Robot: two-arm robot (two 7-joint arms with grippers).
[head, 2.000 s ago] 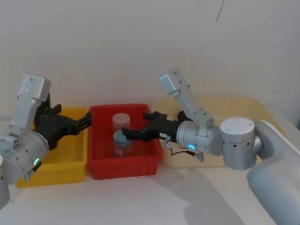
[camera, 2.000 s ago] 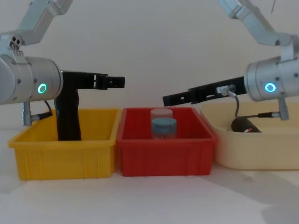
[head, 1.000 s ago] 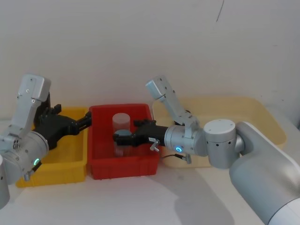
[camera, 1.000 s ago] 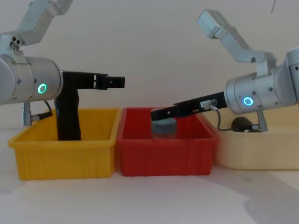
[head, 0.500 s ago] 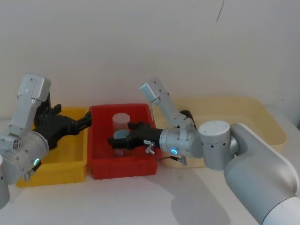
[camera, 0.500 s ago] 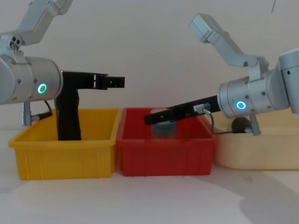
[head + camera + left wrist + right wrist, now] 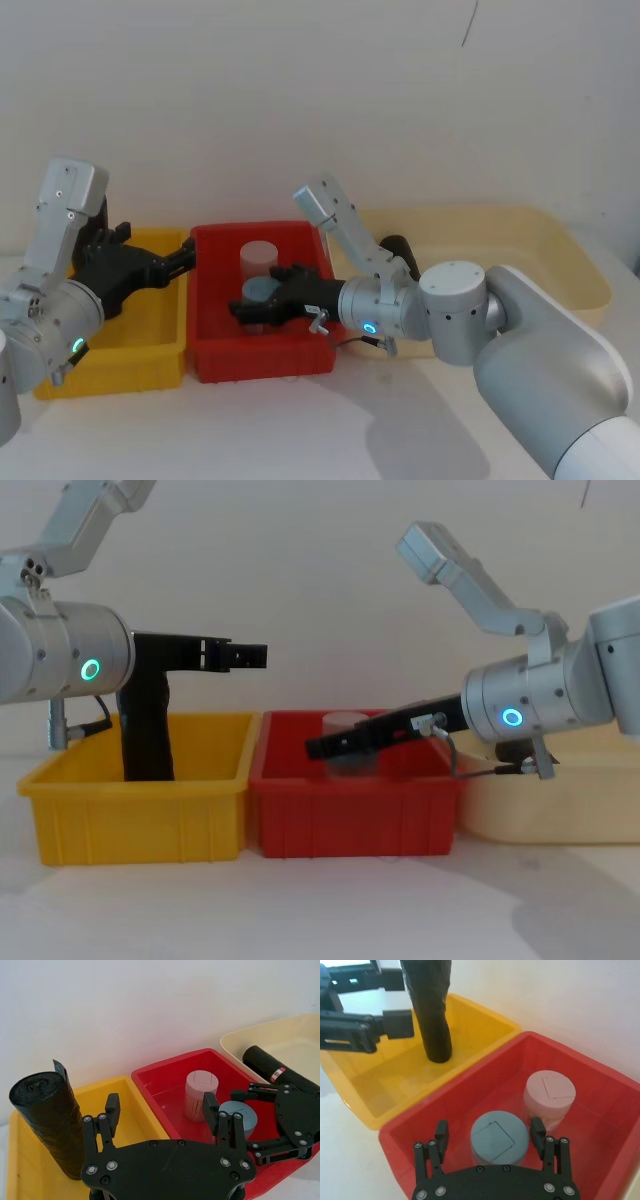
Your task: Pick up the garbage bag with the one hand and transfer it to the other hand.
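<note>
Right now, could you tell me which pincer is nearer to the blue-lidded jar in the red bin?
The right. The right pincer hangs open with its fingers either side of the blue-lidded jar in the red bin. The left pincer is open over the yellow bin.

A robotics test bench in a lab: a bare white wall (image 7: 300,90) backs a plain white table (image 7: 330,430), where a yellow bin (image 7: 130,800), a red bin (image 7: 350,805) and a cream tray (image 7: 560,810) sit side by side.
</note>
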